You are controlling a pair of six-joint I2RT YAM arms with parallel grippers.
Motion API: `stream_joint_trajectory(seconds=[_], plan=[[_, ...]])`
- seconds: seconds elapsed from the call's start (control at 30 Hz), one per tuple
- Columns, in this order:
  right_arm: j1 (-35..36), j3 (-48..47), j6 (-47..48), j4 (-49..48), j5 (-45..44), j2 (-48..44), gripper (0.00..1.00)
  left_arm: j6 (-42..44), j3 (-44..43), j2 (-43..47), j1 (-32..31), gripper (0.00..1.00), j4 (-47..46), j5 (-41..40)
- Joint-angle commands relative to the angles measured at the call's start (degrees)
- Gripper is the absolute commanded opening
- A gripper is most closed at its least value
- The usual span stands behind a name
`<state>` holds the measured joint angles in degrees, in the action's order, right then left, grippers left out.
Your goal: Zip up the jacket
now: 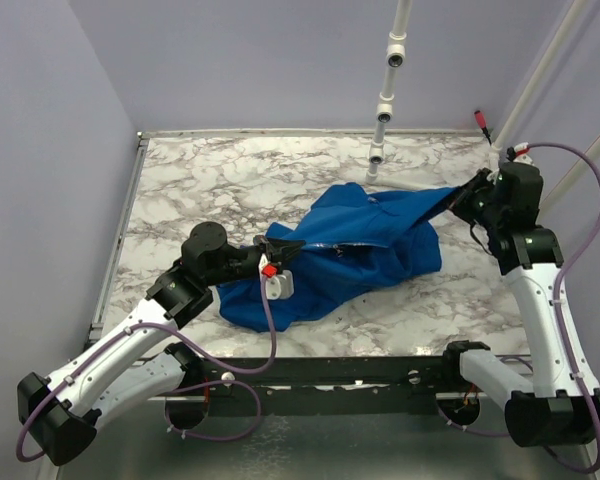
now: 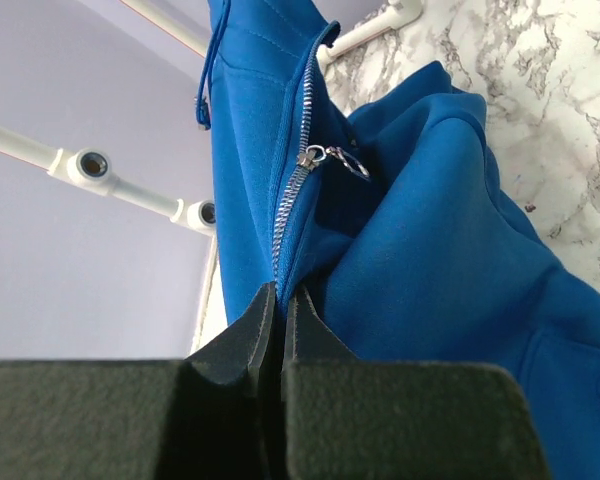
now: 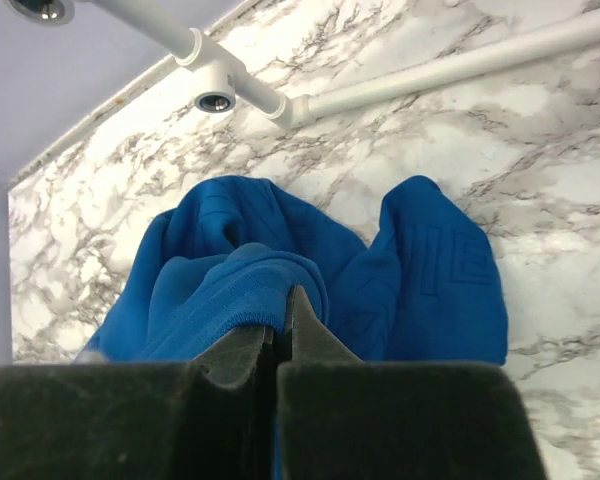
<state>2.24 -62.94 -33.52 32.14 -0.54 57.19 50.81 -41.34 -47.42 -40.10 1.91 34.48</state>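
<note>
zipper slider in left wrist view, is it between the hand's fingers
No, the zipper slider sits farther up the teeth, apart from the left hand, which is shut on the jacket edge below it.

Robot lab cell, lilac walls (image 1: 40, 120), marble-print table (image 1: 230, 180), white pipe frame (image 1: 388, 80)

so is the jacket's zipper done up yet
Partly. The slider sits midway along the zipper; teeth look joined between it and the left hand, apart above it.
</note>
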Motion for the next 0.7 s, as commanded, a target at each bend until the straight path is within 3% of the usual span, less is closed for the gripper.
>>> stream_joint_trajectory(seconds=[0.0, 0.1, 0.2, 0.33, 0.4, 0.57, 0.67], plan=[[-4.9, -3.0, 9.1, 9.0, 1.8, 2.2, 0.00, 1.4, -1.0, 2.4, 0.6, 0.00, -0.3, -0.3], [-6.3, -1.1, 11.0, 10.0, 2.1, 2.5, 0.00, 1.7, -0.8, 3.0, 0.8, 0.00, 0.2, -0.4], [-7.0, 0.3, 10.9, 9.5, 0.8, 2.8, 0.09, 2.9, -1.1, 3.3, 0.9, 0.00, 0.8, -0.3], [-7.3, 2.3, 12.3, 7.0, -6.4, 2.9, 0.10, 3.3, -1.5, 3.6, 0.9, 0.00, 1.3, 0.1], [-7.3, 2.0, 15.0, 7.2, -7.5, 3.7, 0.16, 3.3, -1.5, 3.8, 1.0, 0.00, 1.4, 0.5], [-5.7, -0.2, 21.3, 11.2, 4.5, 2.4, 0.45, 3.7, -1.6, 3.4, 0.9, 0.00, 1.4, 0.8], [-3.8, 2.4, 23.7, 11.0, 16.8, -3.0, 0.53, 3.8, -1.9, 2.6, 1.0, 0.00, 1.5, 0.9]])
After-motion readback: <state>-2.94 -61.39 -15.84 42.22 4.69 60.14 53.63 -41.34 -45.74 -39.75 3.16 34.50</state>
